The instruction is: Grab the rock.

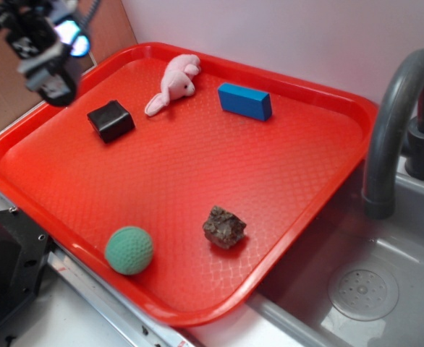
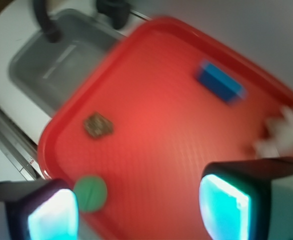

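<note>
— Red, dimpled plastic tray (image 1: 291, 155): where's the rock (image 1: 224, 227)?
— Jagged brown lump near its sink-side edge, beside the knobbly green ball (image 1: 129, 250).
— Gripper (image 2: 136, 207)?
— Spread, empty, high above the opposite corner.

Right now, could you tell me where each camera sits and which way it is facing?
Exterior: fixed above the tray's near side, looking down across it; the gripper shows blurred at top left, high over the tray.
Wrist: on the arm, looking down past two spread fingers towards the sink.
Both show the rock, green ball and blue block.
</note>
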